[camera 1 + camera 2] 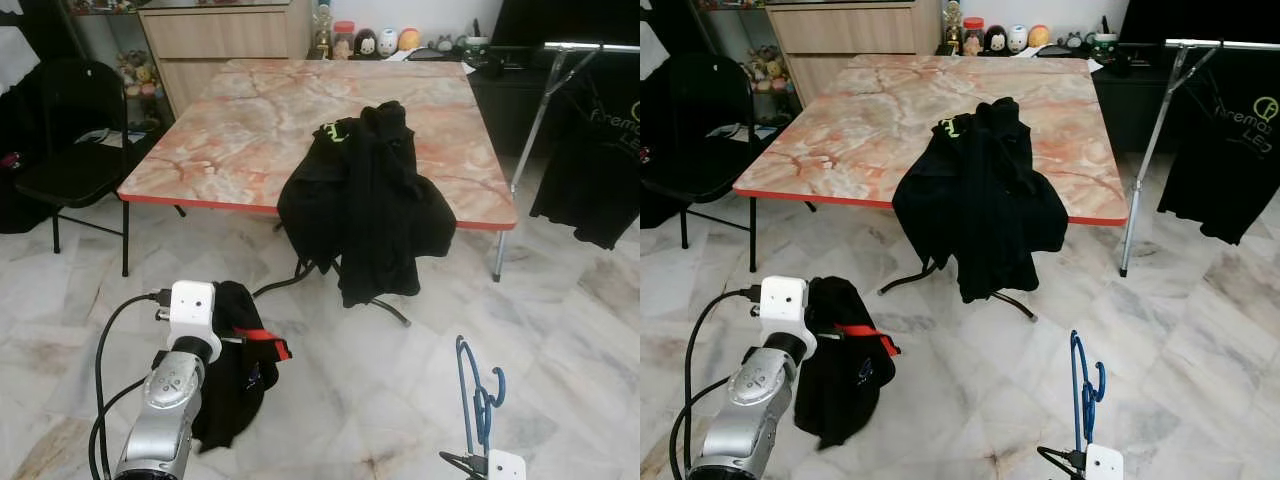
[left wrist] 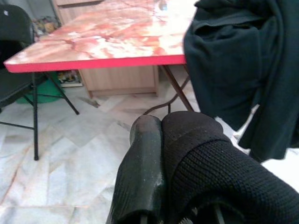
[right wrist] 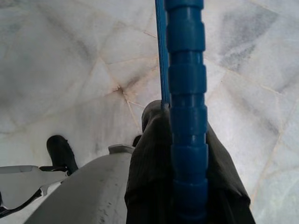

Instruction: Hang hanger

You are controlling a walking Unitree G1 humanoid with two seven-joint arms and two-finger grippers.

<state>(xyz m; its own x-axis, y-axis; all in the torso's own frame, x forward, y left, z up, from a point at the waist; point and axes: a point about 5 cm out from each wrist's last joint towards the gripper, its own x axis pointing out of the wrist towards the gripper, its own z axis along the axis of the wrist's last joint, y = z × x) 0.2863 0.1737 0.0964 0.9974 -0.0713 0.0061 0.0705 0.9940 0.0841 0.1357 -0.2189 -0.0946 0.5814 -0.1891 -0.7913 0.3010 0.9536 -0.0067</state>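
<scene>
My right gripper (image 1: pixel 470 462) is low at the front right, shut on a blue plastic hanger (image 1: pixel 478 400) that stands upright over the floor; in the right wrist view the hanger's ribbed bar (image 3: pixel 187 116) lies against a finger (image 3: pixel 149 177). At the front left, my left gripper (image 1: pixel 240 335) is shut on a black garment (image 1: pixel 235 390) with a red strap, which hangs down from it. The left wrist view has a finger (image 2: pixel 142 168) pressed on the black cloth (image 2: pixel 210 172). A clothes rack rail (image 1: pixel 590 47) stands at the far right with a black shirt (image 1: pixel 595 170) on it.
A marble-patterned table (image 1: pixel 230 130) with a red edge stands ahead, a heap of black clothes (image 1: pixel 365 200) draped over its front edge. A black chair (image 1: pixel 70 150) is at the left and a wooden cabinet (image 1: pixel 220 40) behind. Marble floor (image 1: pixel 350 400) lies between me and the table.
</scene>
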